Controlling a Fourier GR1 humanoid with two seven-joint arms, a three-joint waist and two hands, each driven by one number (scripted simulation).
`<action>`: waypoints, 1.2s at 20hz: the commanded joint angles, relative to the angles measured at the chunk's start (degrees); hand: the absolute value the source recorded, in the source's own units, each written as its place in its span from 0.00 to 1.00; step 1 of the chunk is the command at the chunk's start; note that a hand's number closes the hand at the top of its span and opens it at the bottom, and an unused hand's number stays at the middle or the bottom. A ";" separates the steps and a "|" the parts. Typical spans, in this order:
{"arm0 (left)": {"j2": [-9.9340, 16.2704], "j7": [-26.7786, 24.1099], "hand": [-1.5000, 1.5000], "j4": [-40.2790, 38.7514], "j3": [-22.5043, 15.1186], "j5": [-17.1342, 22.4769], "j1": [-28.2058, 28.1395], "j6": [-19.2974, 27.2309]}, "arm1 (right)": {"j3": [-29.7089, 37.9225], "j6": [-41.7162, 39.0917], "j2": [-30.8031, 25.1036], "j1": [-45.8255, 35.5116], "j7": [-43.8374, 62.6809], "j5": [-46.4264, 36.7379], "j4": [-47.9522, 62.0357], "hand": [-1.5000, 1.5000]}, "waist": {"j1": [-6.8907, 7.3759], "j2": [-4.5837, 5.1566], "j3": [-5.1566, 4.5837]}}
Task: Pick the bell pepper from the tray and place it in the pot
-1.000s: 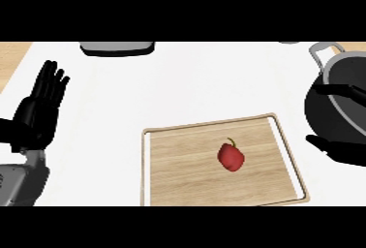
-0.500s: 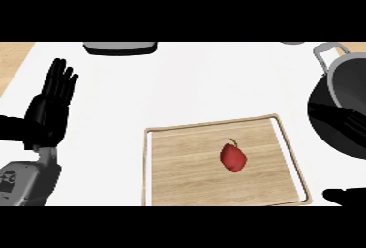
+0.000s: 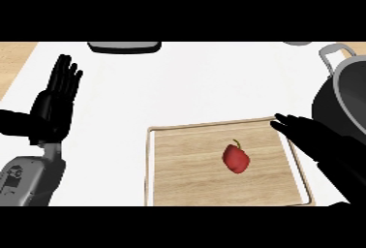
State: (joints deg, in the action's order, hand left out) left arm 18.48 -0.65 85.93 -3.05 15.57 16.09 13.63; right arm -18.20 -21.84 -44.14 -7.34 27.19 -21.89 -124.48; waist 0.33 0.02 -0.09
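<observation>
Right hand point(image 3: 322, 143) moved in over wooden tray point(image 3: 178, 189), fingers apart; small red bell pepper point(image 3: 236, 158) ungrasped, dark metal pot point(image 3: 343, 104) waiting.

A white table point(image 3: 200, 87) filled most of the head view. A strip of light wood surface point(image 3: 16, 55) showed along its far left edge. At the far edge of the table, left of the middle, sat a grey object with a black rim point(image 3: 123, 46), cut off by the view. A small grey shape point(image 3: 297, 43) showed at the far right edge, only partly seen.
</observation>
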 commanded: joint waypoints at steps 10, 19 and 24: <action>-0.81 1.65 0.50 0.40 3.35 -0.80 0.27 -3.48 | -7.94 -7.45 15.67 -6.15 9.35 -8.69 12.72 0.00 | -0.15 0.01 0.09; -2.55 0.05 0.50 2.32 5.04 -2.85 -3.17 -5.05 | -9.57 -4.53 22.30 -6.32 1.70 -18.66 17.64 0.00 | -0.09 -0.02 0.08; -3.15 2.96 0.50 2.63 5.94 -3.70 -1.26 -5.45 | -12.29 -2.18 24.64 -1.11 1.52 -26.20 18.21 0.00 | -0.34 -0.05 0.09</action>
State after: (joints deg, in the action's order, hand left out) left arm 15.55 2.26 88.55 1.87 12.11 15.12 9.26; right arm -28.78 -25.93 -21.48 -10.67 29.21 -43.02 -108.18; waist 0.04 -0.02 0.00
